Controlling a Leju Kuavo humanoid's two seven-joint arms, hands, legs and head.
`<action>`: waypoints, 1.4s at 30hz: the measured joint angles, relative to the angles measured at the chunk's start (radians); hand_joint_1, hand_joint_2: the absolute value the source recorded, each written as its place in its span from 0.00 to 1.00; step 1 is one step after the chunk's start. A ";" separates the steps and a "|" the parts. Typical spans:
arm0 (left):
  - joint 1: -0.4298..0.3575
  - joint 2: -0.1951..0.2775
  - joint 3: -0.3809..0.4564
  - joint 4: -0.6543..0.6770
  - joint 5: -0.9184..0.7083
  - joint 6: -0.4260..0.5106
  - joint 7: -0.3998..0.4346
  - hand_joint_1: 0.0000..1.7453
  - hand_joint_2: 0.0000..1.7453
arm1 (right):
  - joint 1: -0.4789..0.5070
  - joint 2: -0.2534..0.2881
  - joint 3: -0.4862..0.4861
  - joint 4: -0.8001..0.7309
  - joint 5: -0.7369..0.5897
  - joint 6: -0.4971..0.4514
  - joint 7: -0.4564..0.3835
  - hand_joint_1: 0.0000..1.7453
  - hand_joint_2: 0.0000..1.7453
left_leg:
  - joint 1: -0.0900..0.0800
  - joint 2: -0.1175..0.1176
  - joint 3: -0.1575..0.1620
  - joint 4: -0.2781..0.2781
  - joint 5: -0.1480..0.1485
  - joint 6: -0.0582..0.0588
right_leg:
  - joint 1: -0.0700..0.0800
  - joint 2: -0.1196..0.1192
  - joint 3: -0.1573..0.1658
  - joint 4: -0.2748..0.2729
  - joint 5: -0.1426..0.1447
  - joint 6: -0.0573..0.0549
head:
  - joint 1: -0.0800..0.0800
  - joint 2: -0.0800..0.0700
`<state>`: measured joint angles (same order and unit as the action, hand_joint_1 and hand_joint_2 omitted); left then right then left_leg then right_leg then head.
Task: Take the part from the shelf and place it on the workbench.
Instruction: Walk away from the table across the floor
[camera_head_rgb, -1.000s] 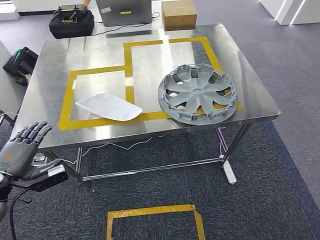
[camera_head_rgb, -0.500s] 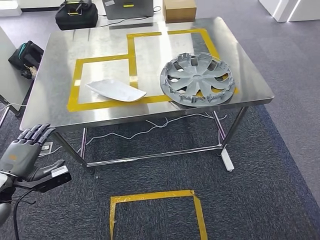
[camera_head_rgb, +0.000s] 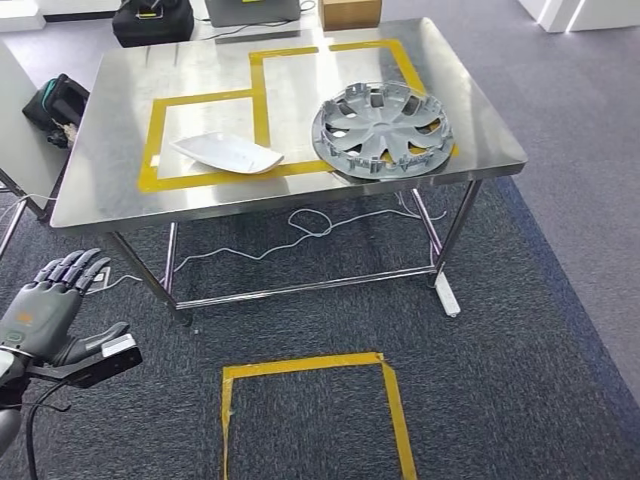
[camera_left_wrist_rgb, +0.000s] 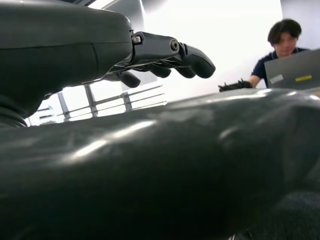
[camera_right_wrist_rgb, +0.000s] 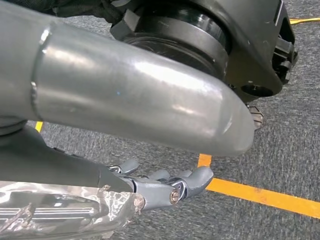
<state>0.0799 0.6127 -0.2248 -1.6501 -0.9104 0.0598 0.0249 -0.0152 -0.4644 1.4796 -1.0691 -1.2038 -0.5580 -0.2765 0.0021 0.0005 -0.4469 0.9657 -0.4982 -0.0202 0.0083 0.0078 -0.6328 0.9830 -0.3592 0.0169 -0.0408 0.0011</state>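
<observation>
- Nearest: yellow tape square (camera_head_rgb: 313, 410) on the dark carpet, directly below the head camera. Reads as a standing marker, though that is a guess.
- Left hand (camera_head_rgb: 47, 310) low at the robot's side, short of the table edge. Fingers extended and a little apart, nothing in them; the left wrist view shows the same fingers (camera_left_wrist_rgb: 177, 52) stretched out in the air. Released.
- Right hand (camera_right_wrist_rgb: 166, 185) seen from its wrist camera, hanging over carpet and a strip of yellow tape. Fingers lie fairly straight, nothing visibly between them. A silver, crinkled surface sits close beside the hand; cannot tell what it is. Reads as empty.
- Workbench (camera_head_rgb: 98, 190): steel top on thin legs, well ahead of the robot, white cable trailing underneath.
- On the bench: white curved panel (camera_head_rgb: 226, 153) lying flat inside the left yellow-taped box; grey wheel cover (camera_head_rgb: 383, 130) to its right, resting over the tape of the right box and close to the front edge.
- Far side: black bags (camera_head_rgb: 151, 18), a cardboard box (camera_head_rgb: 349, 12); a person (camera_left_wrist_rgb: 281, 50) seated behind a laptop in the left wrist view.
- Progress, my judgement: both parts lie on the bench and neither hand carries anything, so a placement looks complete. The shelf is outside these pictures; cannot tell whether another part remains to fetch.
</observation>
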 joint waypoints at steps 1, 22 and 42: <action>-0.002 0.000 -0.001 0.000 -0.001 -0.002 0.002 0.00 0.00 | 0.001 0.000 0.000 -0.001 -0.001 0.000 0.000 0.00 0.00 | -0.003 0.000 0.013 -0.029 -0.006 0.005 | 0.000 0.000 -0.005 -0.002 0.012 0.005 | 0.000 0.000; -0.021 0.010 -0.030 0.000 -0.006 -0.017 0.024 0.00 0.00 | -0.008 -0.005 0.010 -0.005 -0.027 0.022 -0.012 0.00 0.00 | 0.003 0.003 -0.240 0.135 0.028 -0.019 | -0.007 -0.002 0.134 -0.020 -0.112 -0.022 | -0.001 0.000; -0.017 0.017 -0.033 0.000 -0.025 -0.009 0.041 0.00 0.00 | -0.002 -0.005 0.015 -0.004 -0.046 0.023 -0.016 0.00 0.00 | -0.014 0.001 -0.076 -0.027 0.070 0.021 | -0.007 0.000 0.043 -0.018 -0.016 0.004 | 0.000 0.000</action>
<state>0.0627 0.6302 -0.2579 -1.6499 -0.9352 0.0507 0.0655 -0.0170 -0.4692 1.4948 -1.0735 -1.2497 -0.5345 -0.2928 -0.0124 0.0012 -0.5226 0.9389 -0.4281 0.0012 0.0018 0.0075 -0.5896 0.9651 -0.3757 0.0214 -0.0408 0.0011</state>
